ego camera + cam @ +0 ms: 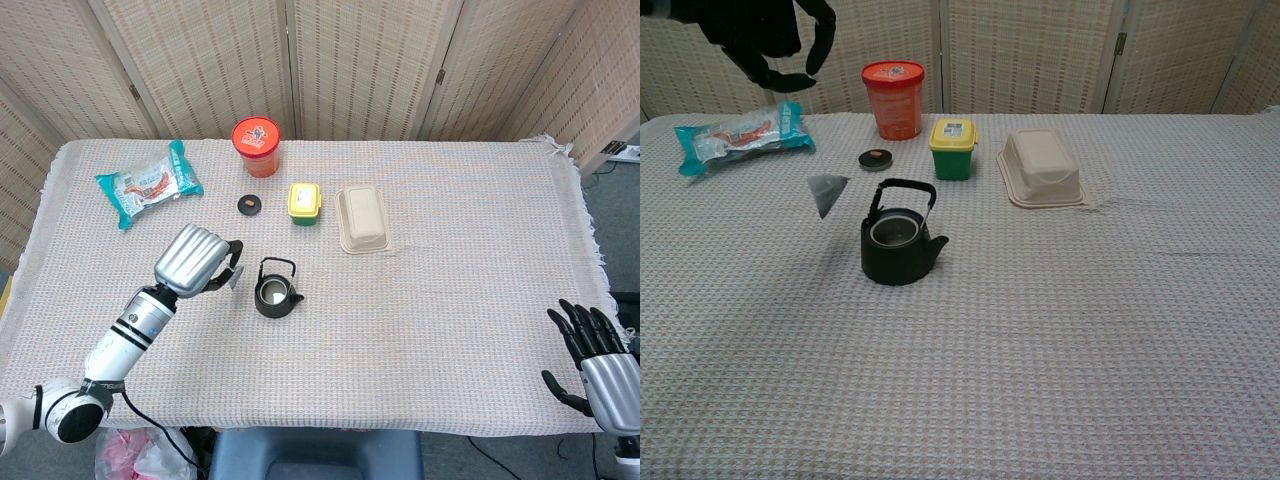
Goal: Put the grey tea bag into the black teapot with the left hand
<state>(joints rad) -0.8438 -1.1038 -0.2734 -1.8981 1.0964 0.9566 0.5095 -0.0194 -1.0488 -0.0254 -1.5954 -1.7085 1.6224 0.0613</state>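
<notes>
At the near edge, toward four o'clock in the head view, the right robot hand [592,361] hangs off the corner of the counter [470,300], its dark fingers spread apart and holding nothing. The counter wears a pale waffle-weave cloth with a fringed right border.

Further in, the left robot hand [198,262], silver-shelled with black fingers, is raised above the cloth; its fingers curl together and pinch a thin string from which the grey tea bag [827,192] dangles. The bag is a small translucent pyramid, hanging clear of the cloth just at nine o'clock of the black teapot [898,240], near its handle but not touching it. The teapot is squat, matte and round-bodied, lid off, with an arched bail handle and a short spout pointing to three o'clock.

Beyond it, at twelve o'clock, stands a green tub with a yellow lid [954,148]; a small dark round lid [876,159] lies flat at eleven o'clock, and a beige moulded-pulp box [1043,167] sits at two o'clock. Farthest back are an orange cylindrical tub [893,98] and, toward ten o'clock, a crinkled teal snack packet [738,134].
</notes>
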